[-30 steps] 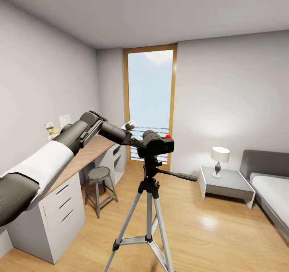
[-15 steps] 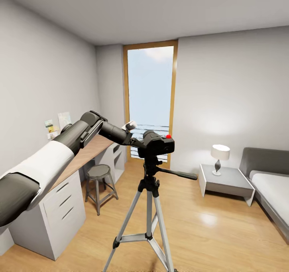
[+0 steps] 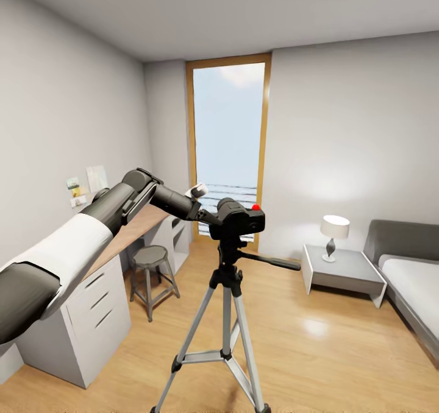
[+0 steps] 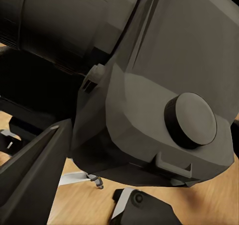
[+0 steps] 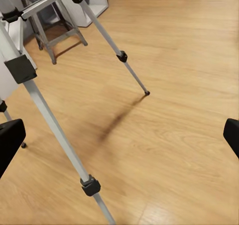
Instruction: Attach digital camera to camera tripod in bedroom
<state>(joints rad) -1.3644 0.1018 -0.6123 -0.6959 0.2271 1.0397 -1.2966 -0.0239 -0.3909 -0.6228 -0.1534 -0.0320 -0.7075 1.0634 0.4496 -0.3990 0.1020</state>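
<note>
Black camera body sits right on top of the camera tripod (image 3: 226,315) head, in the bedroom.

Head view: the digital camera (image 3: 239,220) is directly above the tripod's black head, apparently touching it, red button up, lens toward the desk (image 3: 91,291) side. The left gripper (image 3: 207,217) reaches in from the desk side and is at the camera's flank. My read: the arm comes in sloping down from a raised elbow so the camera base stays flat to the mount. Tripod handle sticks out on the side away from the gripper, so nothing blocks the approach. Tripod legs are spread on the wood floor (image 3: 329,352), well apart from the stool (image 3: 150,267) and the nightstand (image 3: 344,276).

Left wrist view: camera body (image 4: 149,85) is very close, with a round black knob on it. One dark finger (image 4: 35,180) lies right against the body's lower edge; the opposite one is barely visible at the frame edge. Looks clamped on the camera, likely held until the mount seats. Whether it has locked, I cannot tell.

Right wrist view: right gripper (image 5: 119,140) has its two fingertips far apart, holding nothing, pointed down at the floor beside the tripod's legs (image 5: 50,115). Probably parked low to stay clear of the stand.
</note>
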